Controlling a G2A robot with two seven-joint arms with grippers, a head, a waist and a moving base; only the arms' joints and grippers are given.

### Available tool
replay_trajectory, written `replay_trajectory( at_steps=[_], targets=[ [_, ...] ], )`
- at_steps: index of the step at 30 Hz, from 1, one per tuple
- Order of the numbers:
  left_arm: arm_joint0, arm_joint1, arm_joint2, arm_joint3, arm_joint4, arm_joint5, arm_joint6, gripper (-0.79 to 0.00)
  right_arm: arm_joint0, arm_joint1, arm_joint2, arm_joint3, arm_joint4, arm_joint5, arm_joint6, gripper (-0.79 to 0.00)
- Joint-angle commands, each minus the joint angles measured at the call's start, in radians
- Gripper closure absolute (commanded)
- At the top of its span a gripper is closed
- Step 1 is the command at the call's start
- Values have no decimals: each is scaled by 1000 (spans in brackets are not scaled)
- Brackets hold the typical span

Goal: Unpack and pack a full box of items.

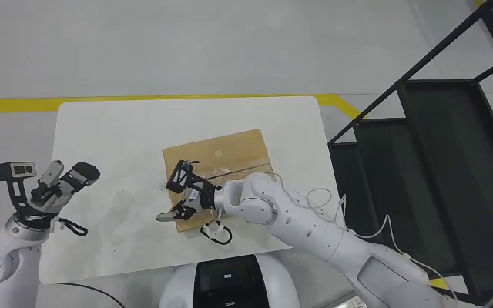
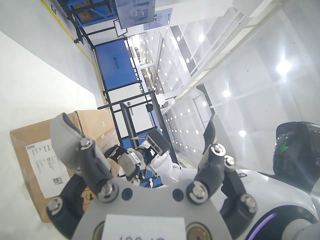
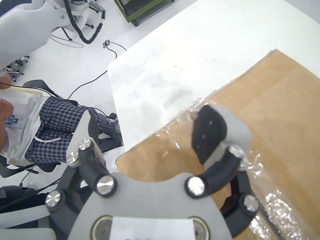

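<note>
right gripper (image 1: 174, 196) (image 3: 150, 121): hanging at the box's near corner on the left arm's side, jaws spread wide and gripping nothing; one black-padded finger (image 3: 211, 128) hovering over the taped top edge, the other finger (image 3: 86, 126) reaching out past the box's side; contact with the cardboard impossible to tell.

left gripper (image 1: 69, 174) (image 2: 136, 126): being held up at the table's left side, well apart from the box, jaws wide and carrying nothing.

box (image 1: 231, 154) (image 2: 27, 136) (image 3: 275, 88): lying flat in the middle of the table, nearer the robot's edge than the far one, flaps closed.

clear tape (image 3: 272, 198) (image 1: 240, 165): running along the closed seam and wrapping over the corner under the right gripper, wrinkling and shining.

white label (image 2: 41, 167): sticking to the box side facing the left gripper.

table (image 1: 115, 131) (image 3: 212, 26) (image 2: 25, 76): white, rounded at the corners, carrying the box.

yellow line (image 1: 154, 98): running across the floor just beyond the table's far edge.

dark metal steps (image 1: 431, 154): standing on the floor beyond the table's right side.
</note>
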Motion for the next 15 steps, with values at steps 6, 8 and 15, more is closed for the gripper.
replay_trajectory(
  at_steps=[6,8,15],
  targets=[
    [-10,-3,7,-1,7,5,-6,-785,-26,10,47,-16,3,-3,9,-785],
    [-13,-4,7,5,7,9,-8,-785,-24,7,47,5,14,2,9,-785],
    [-26,-7,12,14,10,17,-19,-785,25,-26,13,109,80,3,4,-785]
  ],
)
